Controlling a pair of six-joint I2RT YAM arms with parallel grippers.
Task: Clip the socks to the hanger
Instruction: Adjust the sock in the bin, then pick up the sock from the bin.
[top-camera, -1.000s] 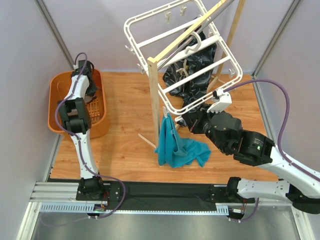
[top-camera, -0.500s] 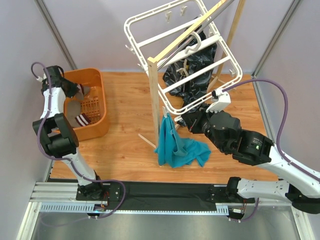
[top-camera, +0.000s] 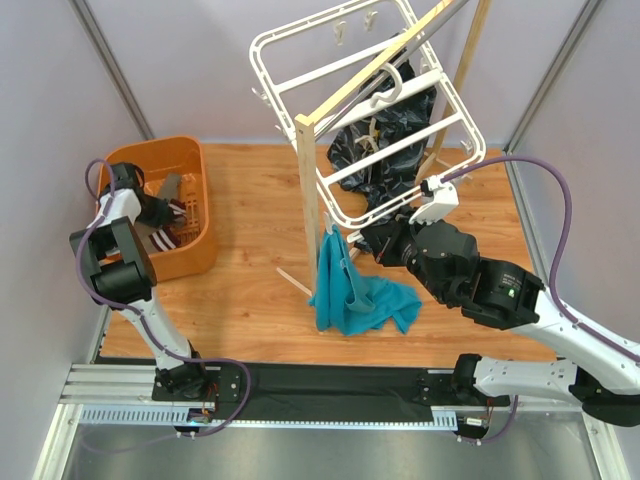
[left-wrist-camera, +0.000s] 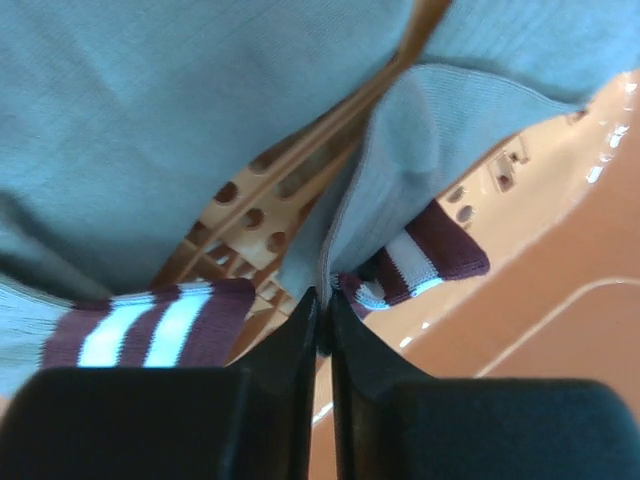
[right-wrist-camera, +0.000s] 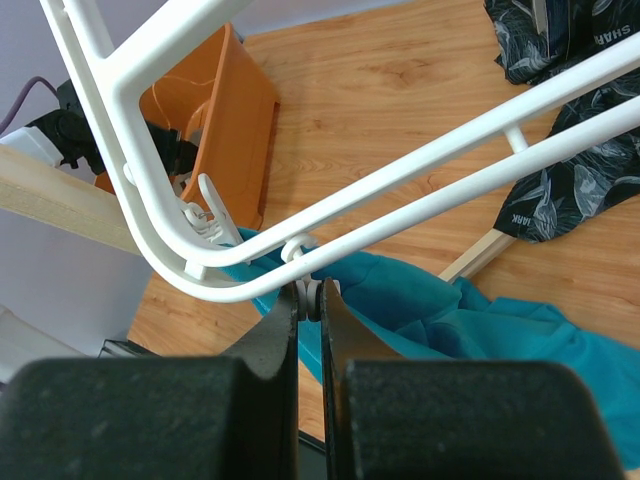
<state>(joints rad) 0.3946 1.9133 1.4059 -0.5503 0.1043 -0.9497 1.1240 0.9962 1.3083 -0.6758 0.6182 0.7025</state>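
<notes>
The socks (left-wrist-camera: 390, 180), taupe with maroon-and-white cuffs, lie in the orange basket (top-camera: 195, 255) at the left of the tabletop (top-camera: 250, 200), well apart from the white drying hanger (right-wrist-camera: 450, 145). The left claw (left-wrist-camera: 320, 320) is down among them, its jaws almost together with only a sliver between. A folded sock edge runs down to the tips, but I cannot tell whether any cloth is pinched. To do this pick well, I judge it should bite one sock alone, near the cuff, and deep enough not to slip on the way to the frame. The left arm bends sharply outward, wrist dipped into the basket. The right arm reaches forward to the hanger's lower corner. There the right claw (right-wrist-camera: 310, 300) is closed on a small white clip (right-wrist-camera: 312, 290) hanging just above the teal cloth (right-wrist-camera: 450, 320).
</notes>
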